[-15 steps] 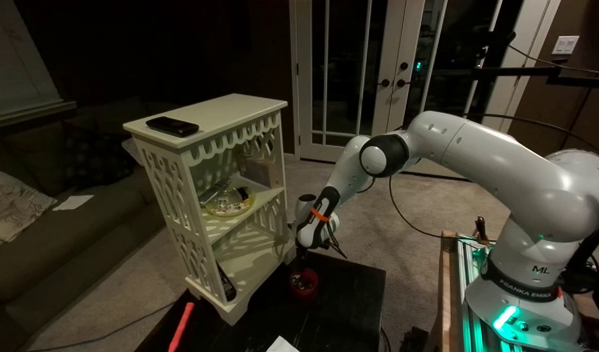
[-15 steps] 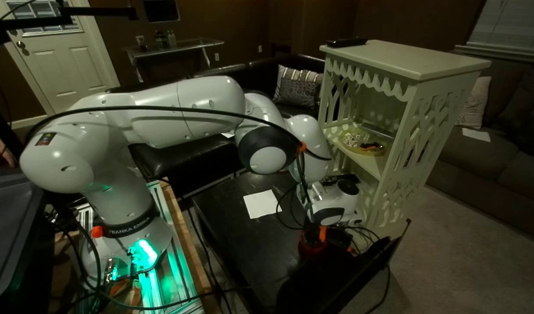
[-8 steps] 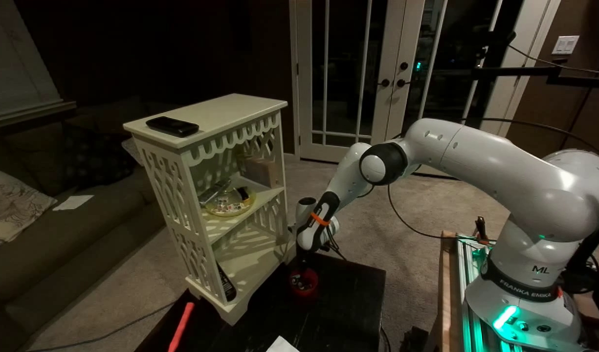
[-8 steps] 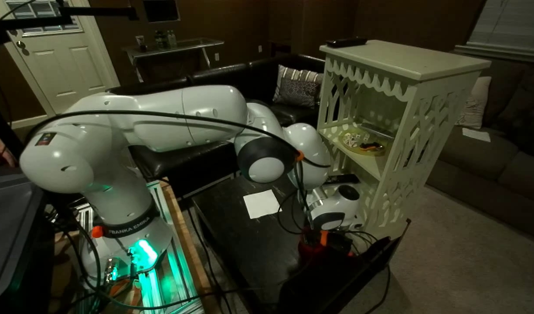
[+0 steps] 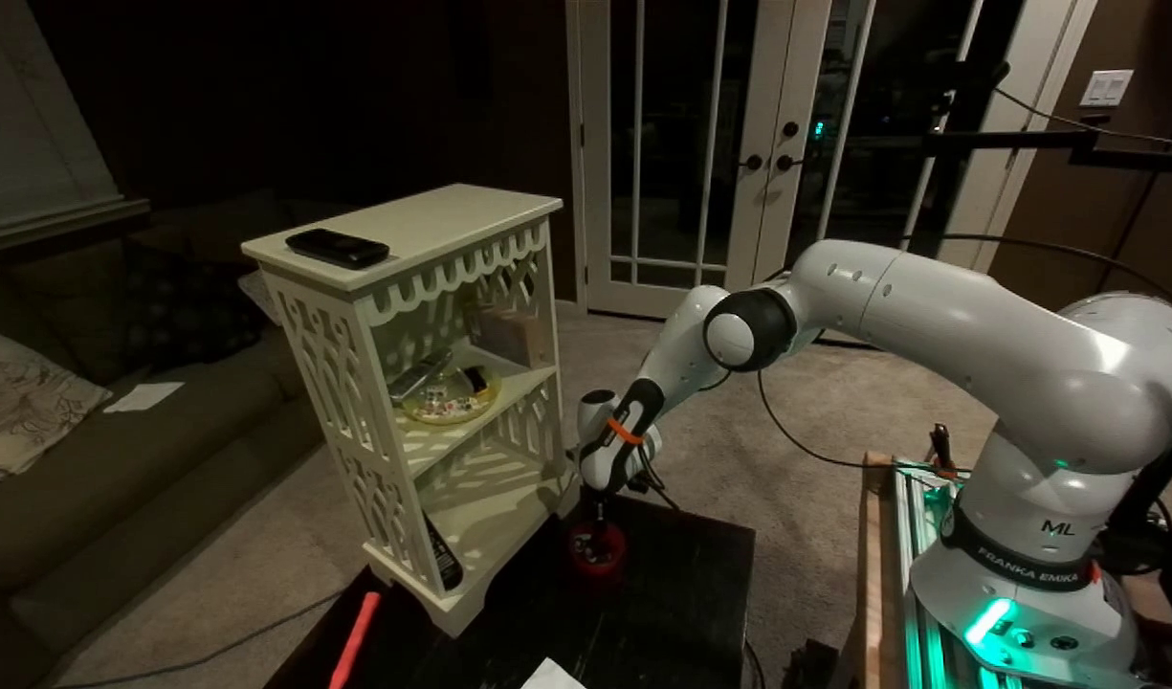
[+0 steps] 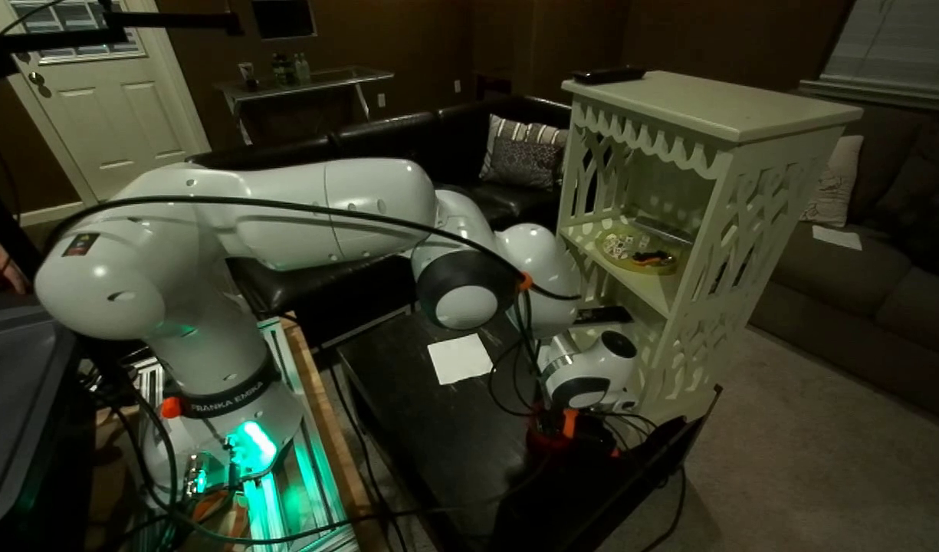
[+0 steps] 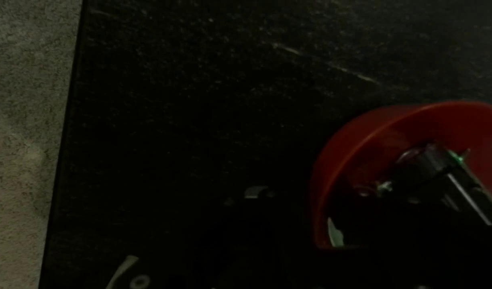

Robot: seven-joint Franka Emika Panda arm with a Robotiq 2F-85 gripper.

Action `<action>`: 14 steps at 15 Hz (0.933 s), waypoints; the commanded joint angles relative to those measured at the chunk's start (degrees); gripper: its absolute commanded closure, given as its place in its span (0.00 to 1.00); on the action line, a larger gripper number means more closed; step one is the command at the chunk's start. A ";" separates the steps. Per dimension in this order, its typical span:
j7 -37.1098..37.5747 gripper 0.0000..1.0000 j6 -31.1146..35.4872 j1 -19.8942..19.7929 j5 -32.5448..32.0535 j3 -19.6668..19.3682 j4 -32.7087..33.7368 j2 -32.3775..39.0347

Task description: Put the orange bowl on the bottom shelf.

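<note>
- Orange-red and round, one bowl [image 5: 598, 572] sits on one black table [image 5: 681, 579], just outside the front of one shelving unit [image 5: 385, 373]; small pieces [image 5: 590, 547] lie inside it, too dark to count.
- One gripper [image 5: 600, 517] reaches down at the bowl's rim; its jaws are deep in shadow, even in the wrist view, but they still stand apart; I cannot tell whether they are closing.
- Three cream-white levels show in the shelving unit: one flat top [image 5: 471, 206], one middle board [image 5: 525, 385], one bottom shelf [image 5: 499, 512].
- On the bottom shelf: one long black object [image 5: 444, 557], at one end.
- On the middle board: one yellow dish [image 5: 491, 394] of white bits [image 5: 439, 406], one silver-grey object [image 5: 421, 376], one box [image 5: 509, 333].
- On the flat top: one black device [image 5: 337, 247].
- Also on the black table: one red stick [image 5: 356, 633], one white sheet [image 6: 460, 359].
</note>
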 commanded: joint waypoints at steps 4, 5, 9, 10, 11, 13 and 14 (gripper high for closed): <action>-0.82 1.00 -6.82 0.22 1.19 0.64 2.00 -0.57; -0.77 1.00 -8.08 0.19 1.45 0.74 2.11 -0.95; 2.28 0.99 -14.03 -0.04 1.63 0.96 1.62 -3.13; 3.44 0.99 -16.07 0.05 1.87 0.91 1.22 -3.97; 5.45 0.99 -18.44 0.26 2.31 0.80 0.70 -5.03; 8.12 0.99 -23.45 -0.10 3.28 1.53 -0.01 -6.92; 8.71 0.99 -26.19 -0.59 4.04 2.33 -0.03 -7.64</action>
